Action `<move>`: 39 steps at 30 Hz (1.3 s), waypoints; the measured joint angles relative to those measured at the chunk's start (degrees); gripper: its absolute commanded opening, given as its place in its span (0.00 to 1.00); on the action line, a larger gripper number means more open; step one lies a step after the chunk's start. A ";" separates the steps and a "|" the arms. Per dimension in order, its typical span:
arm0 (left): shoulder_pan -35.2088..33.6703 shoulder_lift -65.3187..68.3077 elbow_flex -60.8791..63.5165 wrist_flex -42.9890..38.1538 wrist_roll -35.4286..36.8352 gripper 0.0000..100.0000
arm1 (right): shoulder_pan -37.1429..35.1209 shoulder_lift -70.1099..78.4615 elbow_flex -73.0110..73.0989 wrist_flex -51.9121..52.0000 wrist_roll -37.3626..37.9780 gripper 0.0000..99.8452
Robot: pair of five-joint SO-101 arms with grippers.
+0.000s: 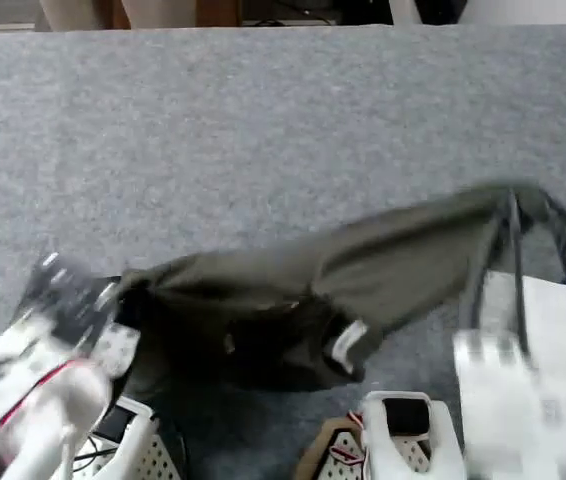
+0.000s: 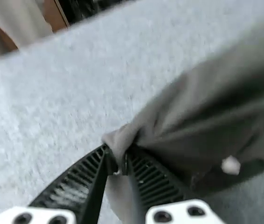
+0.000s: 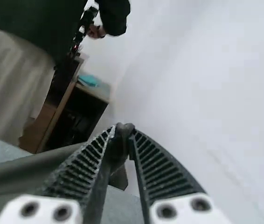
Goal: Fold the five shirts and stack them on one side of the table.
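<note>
A dark olive shirt point(image 1: 343, 275) hangs stretched between both arms above the grey table point(image 1: 263, 110). My left gripper point(image 1: 123, 295) is shut on one end of it at the lower left of the high view; in the left wrist view the cloth point(image 2: 206, 112) is bunched between the fingers point(image 2: 97, 172) of the gripper point(image 2: 118, 161). My right gripper point(image 1: 513, 195) holds the other end raised at the right. In the right wrist view that gripper point(image 3: 121, 133) is shut on a fold of shirt point(image 3: 24, 170), pointing up towards a white wall.
The grey felt table stretches wide and bare behind the shirt. Two white arm bases point(image 1: 393, 440) stand at the near edge. Wooden furniture point(image 3: 62, 112) and a person stand beyond the table's far side.
</note>
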 measured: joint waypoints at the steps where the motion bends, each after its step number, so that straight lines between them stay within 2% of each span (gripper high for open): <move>1: 0.09 1.41 2.29 -1.49 0.00 0.02 | -0.79 1.32 1.76 -1.49 0.00 0.00; 4: -1.85 6.15 8.26 -8.44 0.00 0.02 | -4.22 5.19 6.86 -5.98 0.00 0.00; 10: -8.18 18.11 15.03 -28.40 0.00 0.02 | -8.70 12.84 19.52 -16.44 0.00 0.00; 16: -14.15 38.77 14.24 -44.92 -1.32 0.02 | -9.05 23.03 31.56 -28.75 0.00 0.00; 21: -17.93 60.92 5.01 -50.11 -4.13 0.02 | -9.05 35.25 37.80 -40.09 0.00 0.00; 25: -20.22 78.86 -6.68 -50.20 -5.10 0.02 | -9.05 47.47 39.47 -49.85 -0.97 0.00; 28: -21.27 89.76 -17.23 -46.07 -5.10 0.02 | -9.05 56.79 39.47 -56.53 -3.25 0.00; 33: -22.24 102.95 -38.42 -32.00 -8.18 0.10 | -9.14 71.12 36.66 -60.04 -7.38 0.00; 39: -23.65 109.98 -61.98 -14.86 -9.76 0.16 | -7.47 79.82 27.43 -56.00 -8.18 0.00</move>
